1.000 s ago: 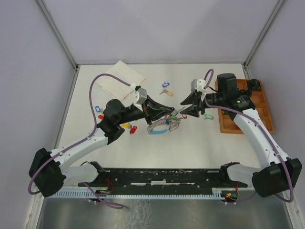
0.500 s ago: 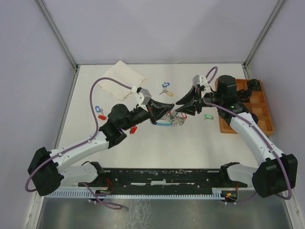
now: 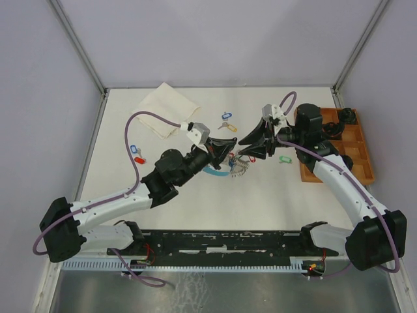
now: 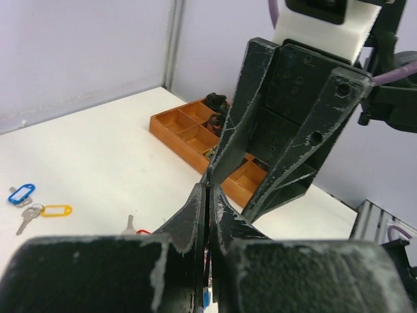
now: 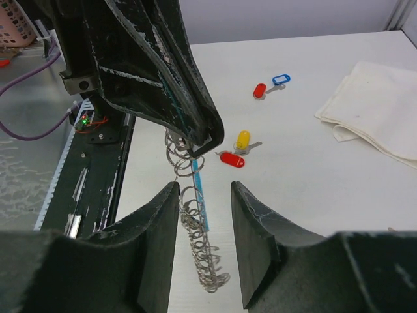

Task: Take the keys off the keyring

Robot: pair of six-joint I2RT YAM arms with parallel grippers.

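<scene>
White desk (image 3: pixel 273 195) seen from above, with the keyring (image 5: pixel 199 202) near its middle as the reference point.

The left arm (image 3: pixel 117 202) reaches the keyring from the near left. The right arm (image 3: pixel 345 182) reaches it from the right.

A wooden tray (image 3: pixel 365 160) of compartments lies well to the right of the keyring, at the desk edge. A folded cream cloth (image 3: pixel 166 107) lies far beyond the keyring, to its left.

The left fingers (image 4: pixel 207 186) are pressed together and pinch the top of the keyring, holding it up off the desk. The right fingers (image 5: pixel 204 189) are spread, one on each side of the hanging loop. Whether they touch it cannot be told.

The keyring hangs below the left fingertips. Its light-blue band (image 5: pixel 197 186) runs alongside its silvery chain (image 5: pixel 199 254). Whether any key hangs on the loop cannot be told.

Loose keys lie flat on the desk:
- a blue-tagged key (image 3: pixel 226 115) and a yellow-tagged key (image 3: pixel 227 126), just beyond the keyring;
- a green-tagged key (image 3: pixel 283 159), to its right, near the tray;
- a second blue-tagged key (image 3: pixel 135 149) and a red-tagged key (image 3: pixel 139 158), well to its left;
- a second yellow-tagged key (image 5: pixel 242 139) and a second red-tagged key (image 5: pixel 232 159), close beside the keyring, in the right wrist view.
</scene>
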